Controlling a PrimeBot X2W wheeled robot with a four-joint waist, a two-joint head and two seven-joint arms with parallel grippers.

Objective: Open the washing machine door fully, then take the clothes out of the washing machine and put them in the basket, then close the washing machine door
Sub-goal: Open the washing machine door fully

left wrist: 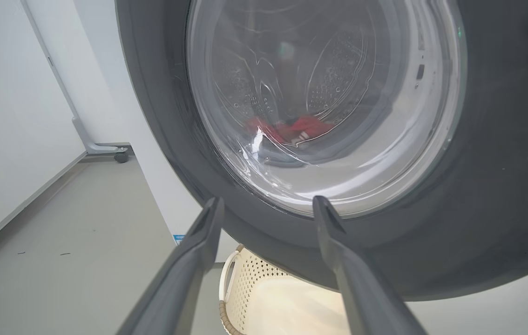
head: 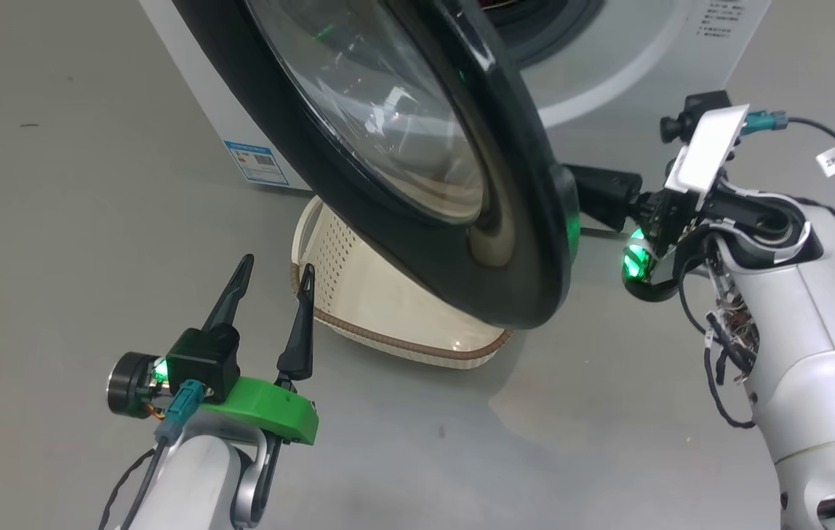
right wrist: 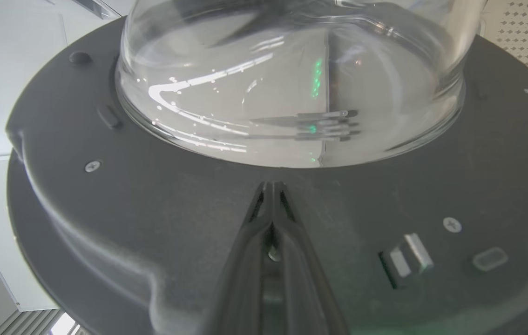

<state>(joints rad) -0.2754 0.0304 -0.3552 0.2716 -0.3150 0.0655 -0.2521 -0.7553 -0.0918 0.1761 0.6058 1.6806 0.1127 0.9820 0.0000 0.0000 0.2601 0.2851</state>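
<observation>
Holds the left gripper (head: 277,263) spread wide, both long dark fingers (head: 228,298) pointing up and ahead with nothing between them. Carries a green bracket (head: 270,408) just behind that claw, a black camera block (head: 204,361) to the bracket's left, a teal plug (head: 185,406) under it, and the pale left forearm (head: 189,471) farther back. Presses the right gripper (right wrist: 271,186) fully together, tips meeting in a single point with nothing caught between. Shows a white wrist plate (head: 705,151) just behind this claw, a green light (head: 635,261) glowing under it, dark cables (head: 733,324) looping back along the bulky white right arm (head: 808,353).
</observation>
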